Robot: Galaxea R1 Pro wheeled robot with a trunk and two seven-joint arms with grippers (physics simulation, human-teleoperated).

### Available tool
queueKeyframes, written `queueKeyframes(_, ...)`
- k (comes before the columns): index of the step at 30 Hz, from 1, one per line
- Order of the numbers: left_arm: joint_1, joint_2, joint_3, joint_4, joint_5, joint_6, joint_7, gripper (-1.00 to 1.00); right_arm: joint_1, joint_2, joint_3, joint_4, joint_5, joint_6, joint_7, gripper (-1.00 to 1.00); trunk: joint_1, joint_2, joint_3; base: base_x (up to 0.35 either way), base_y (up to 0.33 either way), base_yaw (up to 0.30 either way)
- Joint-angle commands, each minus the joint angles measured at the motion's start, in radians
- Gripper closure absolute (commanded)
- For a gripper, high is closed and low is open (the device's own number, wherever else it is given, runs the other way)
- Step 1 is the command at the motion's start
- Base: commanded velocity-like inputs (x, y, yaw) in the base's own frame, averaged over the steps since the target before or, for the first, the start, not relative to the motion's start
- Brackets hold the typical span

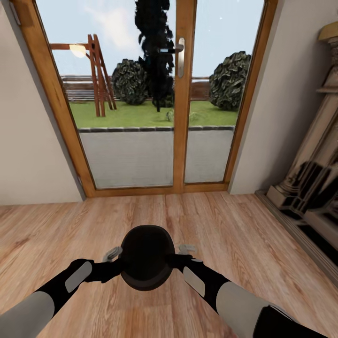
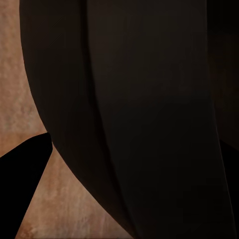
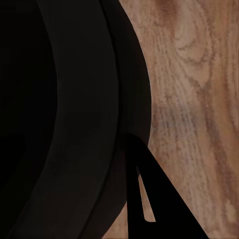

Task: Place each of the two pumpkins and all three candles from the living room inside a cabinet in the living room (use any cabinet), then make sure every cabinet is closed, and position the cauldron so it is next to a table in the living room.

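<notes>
The cauldron, a round matte black pot, hangs above the wooden floor between my two arms, its mouth facing up. My left gripper grips its left side and my right gripper grips its right side, both shut on its rim. In the left wrist view the cauldron's dark belly lies close up, with one dark finger beside it. In the right wrist view the cauldron's rim curves past a finger pressed against it.
A glazed double door in a wooden frame stands straight ahead, with a garden behind it. Plain walls flank it. A pale carved fireplace surround runs along the right. Wooden floor stretches between me and the door.
</notes>
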Motion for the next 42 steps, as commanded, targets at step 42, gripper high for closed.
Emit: queueKeyframes(42, -0.001, 0.008, 0.001, -0.001, 0.004, -0.001, -0.006, 1.00, -0.002, 0.000, -0.002, -0.028, 0.007, 0.004, -0.004, 1.00, -0.045, 0.079, 0.055, -0.113, 0.000, 0.139)
